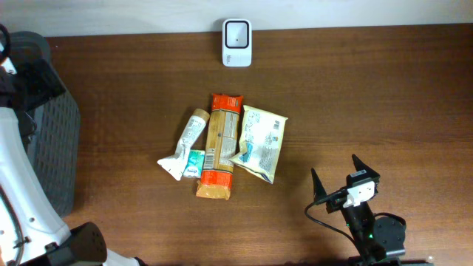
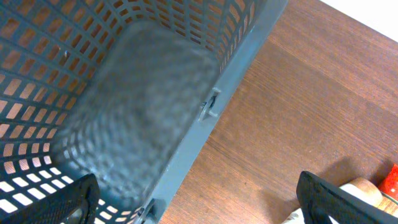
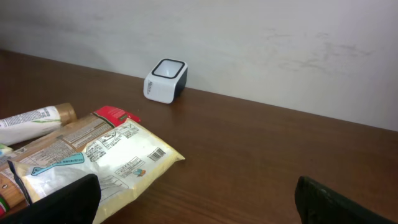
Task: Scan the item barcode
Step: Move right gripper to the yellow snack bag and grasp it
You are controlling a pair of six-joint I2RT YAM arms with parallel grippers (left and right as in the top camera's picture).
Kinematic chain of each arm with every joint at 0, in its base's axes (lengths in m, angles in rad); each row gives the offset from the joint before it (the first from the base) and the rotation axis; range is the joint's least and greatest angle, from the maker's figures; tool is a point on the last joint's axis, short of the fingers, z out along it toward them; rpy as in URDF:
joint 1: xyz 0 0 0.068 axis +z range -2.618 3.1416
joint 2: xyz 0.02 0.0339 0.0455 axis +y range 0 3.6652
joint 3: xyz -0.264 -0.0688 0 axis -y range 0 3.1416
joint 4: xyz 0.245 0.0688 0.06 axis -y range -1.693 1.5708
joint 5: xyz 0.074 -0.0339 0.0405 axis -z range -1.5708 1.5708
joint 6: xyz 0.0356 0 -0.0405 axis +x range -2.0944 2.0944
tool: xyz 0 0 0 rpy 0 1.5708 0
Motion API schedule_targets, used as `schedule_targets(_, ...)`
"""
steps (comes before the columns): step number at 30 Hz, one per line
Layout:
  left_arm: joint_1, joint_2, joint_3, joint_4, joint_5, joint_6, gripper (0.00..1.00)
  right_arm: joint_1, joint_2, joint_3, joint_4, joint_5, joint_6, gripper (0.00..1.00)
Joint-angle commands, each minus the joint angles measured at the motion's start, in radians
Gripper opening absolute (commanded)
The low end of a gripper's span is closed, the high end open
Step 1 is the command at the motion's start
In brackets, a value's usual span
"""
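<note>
Pouch point(image 3: 93, 165) ahead-left of the wide-open right end effector point(image 1: 334, 165) looks light, crinkly and slippery; pinch its near edge.

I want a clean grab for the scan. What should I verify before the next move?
1. Right gripper open and empty: ok.
2. Left gripper open, above the basket, away from the items: ok.
3. Scanner unobstructed: ok.
4. Barcode on the pouch faces up: ok.
5. Items lie apart: not ok, the pouch touches the pasta pack.
</note>
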Motion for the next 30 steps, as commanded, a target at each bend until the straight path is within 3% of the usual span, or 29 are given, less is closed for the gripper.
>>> schedule_targets(1,0.003,-0.003,0.009,-0.002,0.0,0.016,0.99,0.005,-0.008,-0.006,-0.002,-0.004,0.008,0.99)
schedule_targets(17,0.003,-0.003,0.009,-0.002,0.0,0.016,0.99,0.005,-0.007,-0.006,-0.006,-0.001,0.008,0.99)
schedule_targets(19,0.003,-0.003,0.009,-0.002,0.0,0.016,0.99,0.003,-0.007,-0.006,-0.009,0.096,0.005,0.99)
schedule_targets(25,0.003,-0.003,0.009,-0.002,0.0,0.016,0.99,0.003,-0.007,-0.006,-0.02,0.139,-0.014,0.99)
schedule_targets(27,0.003,-0.003,0.009,-0.002,0.0,0.016,0.99,0.005,-0.006,-0.006,-0.007,-0.006,0.151,0.99)
schedule_targets(30,0.003,-0.003,0.009,-0.002,0.0,0.016,0.99,0.005,0.042,-0.006,-0.006,-0.017,0.151,0.99)
